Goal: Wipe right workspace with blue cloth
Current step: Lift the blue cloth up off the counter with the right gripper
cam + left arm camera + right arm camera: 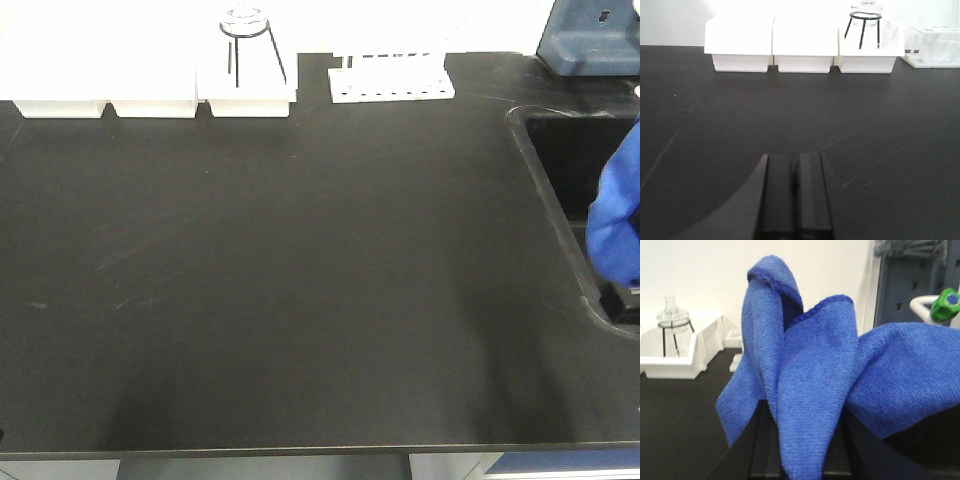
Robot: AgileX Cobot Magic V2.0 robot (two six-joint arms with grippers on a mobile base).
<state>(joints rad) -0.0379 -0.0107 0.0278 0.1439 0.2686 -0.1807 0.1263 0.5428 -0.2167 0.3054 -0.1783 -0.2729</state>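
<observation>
The blue cloth [810, 365] stands up in bunched folds from my right gripper [802, 412], which is shut on it. The cloth covers the finger gap. From the front view the blue cloth [615, 210] hangs at the far right edge, over the sink basin [560, 150]. My left gripper [795, 159] is shut with nothing in it, low over the black countertop [740, 125]. The right workspace is in view; the counter seen here has a sink and white racks.
Three white bins [150, 100] line the back edge, one holding a glass flask on a black tripod [245, 40]. A white tube rack [390, 80] stands beside them. A blue device [590, 40] sits back right. A green knob on a white tap shows behind the cloth.
</observation>
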